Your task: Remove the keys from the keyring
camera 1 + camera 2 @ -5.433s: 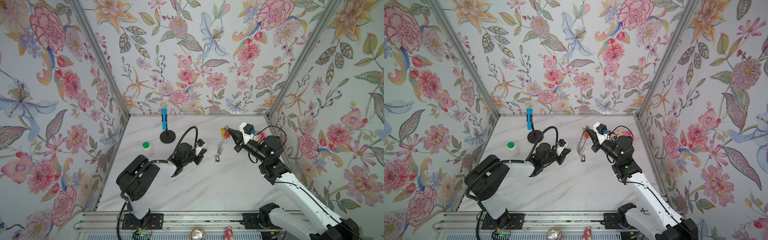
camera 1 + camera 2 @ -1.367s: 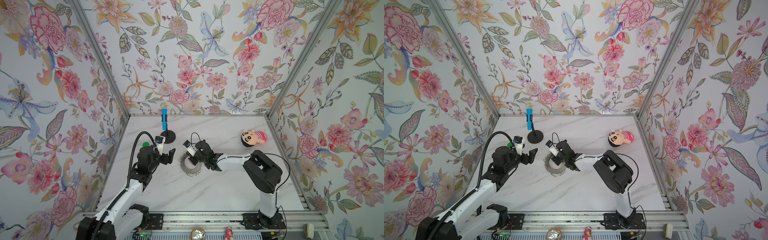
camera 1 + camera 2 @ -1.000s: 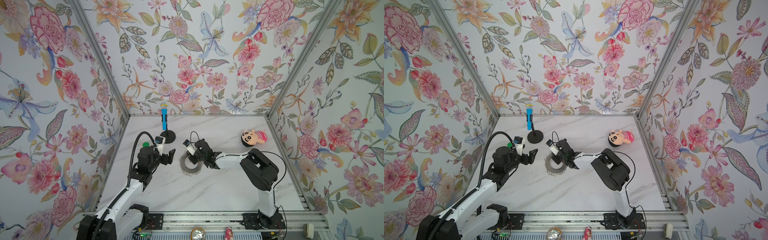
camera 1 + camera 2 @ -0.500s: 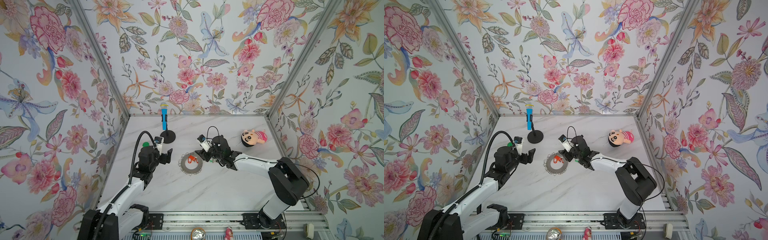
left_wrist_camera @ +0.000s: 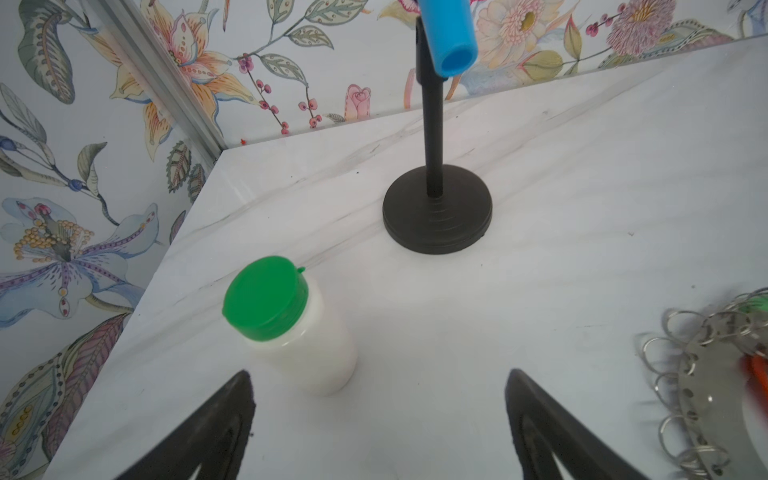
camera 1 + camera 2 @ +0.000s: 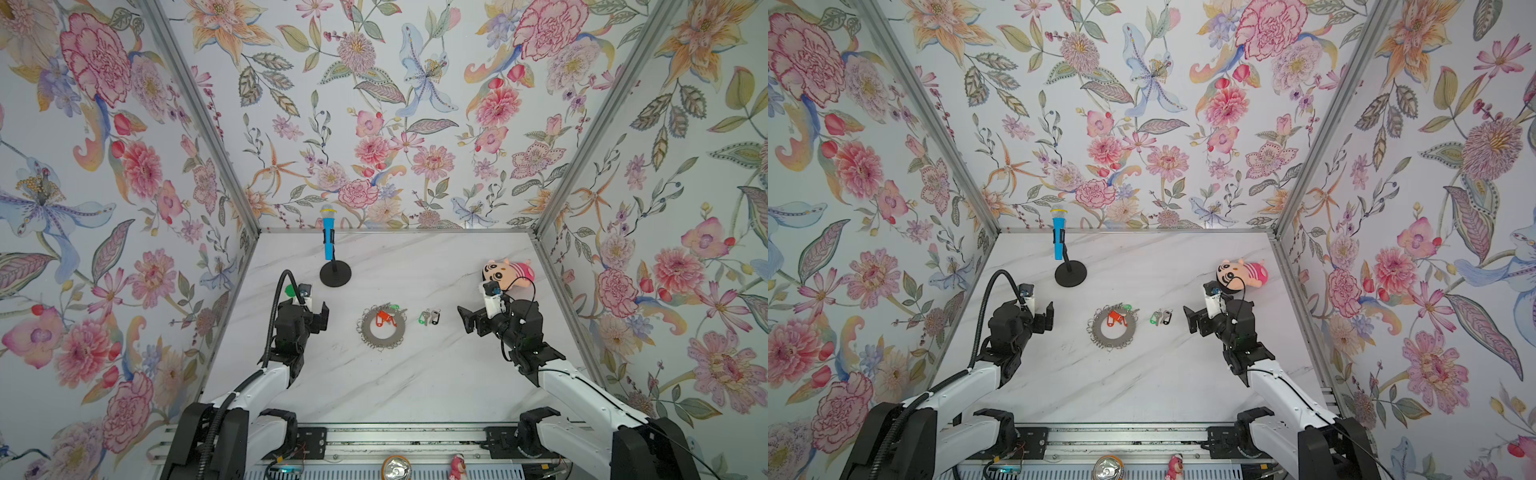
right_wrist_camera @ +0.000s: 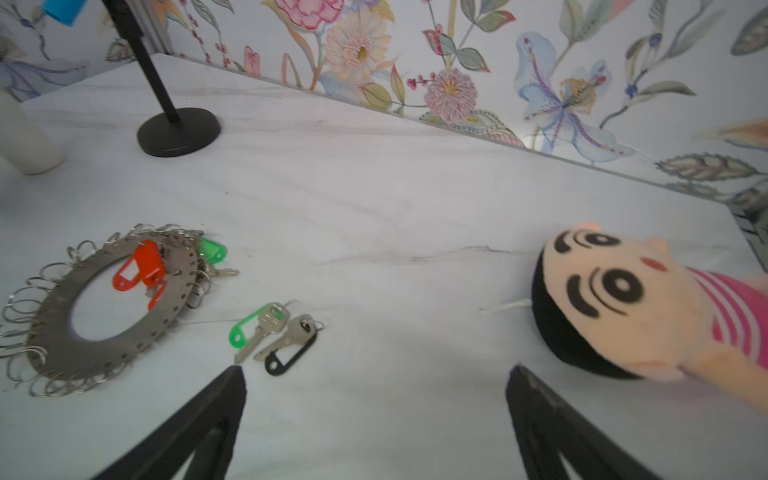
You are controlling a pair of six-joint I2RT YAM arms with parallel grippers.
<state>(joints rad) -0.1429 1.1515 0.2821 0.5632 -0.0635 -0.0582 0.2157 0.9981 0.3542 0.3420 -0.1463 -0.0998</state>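
Two keys point(image 7: 274, 336) lie loose on the bench point(image 7: 415, 208), just beside the keyring point(image 7: 112, 303); I think they are done. Orange tags point(image 7: 139, 266) hang on it, so more work waits. The left jaws and right jaws are wide apart, holding nothing.

We find no writing, brand, number or sign that we can read in any view. The label windows on the plastic tags of the keys point(image 7: 268, 322) are too small and blurred for us to tell whether anything is written in them.
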